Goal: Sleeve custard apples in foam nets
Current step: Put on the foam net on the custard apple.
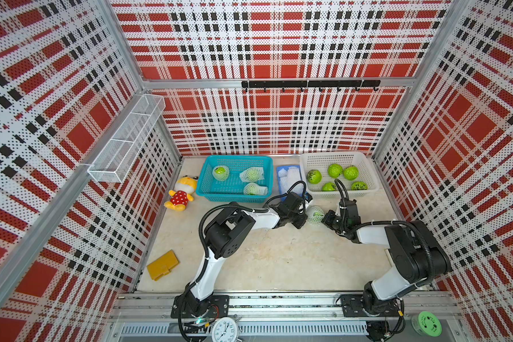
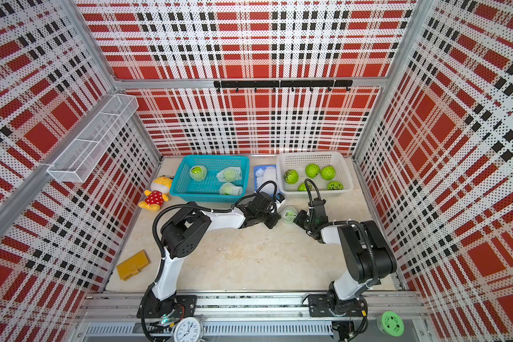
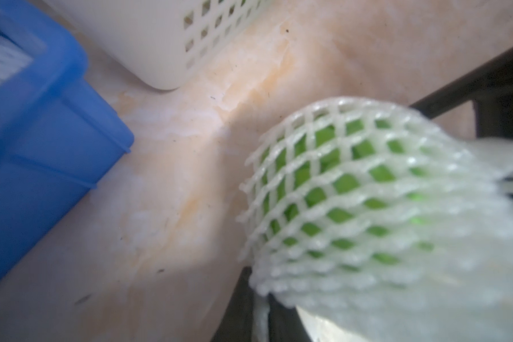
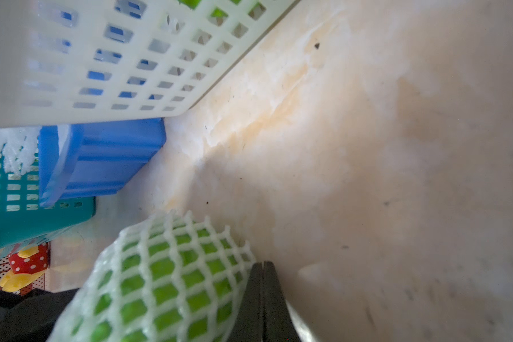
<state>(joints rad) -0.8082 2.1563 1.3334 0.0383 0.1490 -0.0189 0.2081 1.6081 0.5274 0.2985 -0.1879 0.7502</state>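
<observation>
- Pale beige marbled tabletop (image 1: 279,260), scuffed and stained, boxed in on three sides by perforated wall panels (image 1: 279,44) in red, white and black plaid.
- High on the side wall, left of the teal plastic lattice basket (image 1: 234,197): one white wire-mesh shelf (image 1: 125,142).
- On the back wall above and right of the teal basket: one black hook rail (image 1: 308,83).
- Left of the teal basket and nearer the front: one flat yellow wallet-like case (image 1: 162,264).
- Just left of the teal basket: one yellow plush toy (image 1: 182,192) in a red polka-dot dress.
- Inside the teal basket: three netted custard apples (image 1: 220,172) (image 1: 251,174) (image 1: 254,188), green under white foam mesh.
- Just right of the teal basket: one small blue plastic tray (image 1: 279,170) heaped with loose white foam nets (image 1: 292,174), too bunched to count.
- In front and right of the teal basket: a fourth netted custard apple (image 1: 315,214), between the two grippers.
- Left gripper (image 1: 304,217) against that fruit's near side; fingers parted or closed, impossible to tell.
- Right gripper (image 1: 325,218) on the far side: fingers (image 4: 274,299) pressed flat together, net touching their flank; any pinched strand not discernible.
- Farther right of the teal basket: one white plastic lattice basket (image 1: 362,194) with five bare custard apples (image 1: 314,176) (image 1: 335,170) (image 1: 351,172) (image 1: 329,186) (image 1: 359,185).
- Tally: nine fruits, four netted, five bare; two baskets.
</observation>
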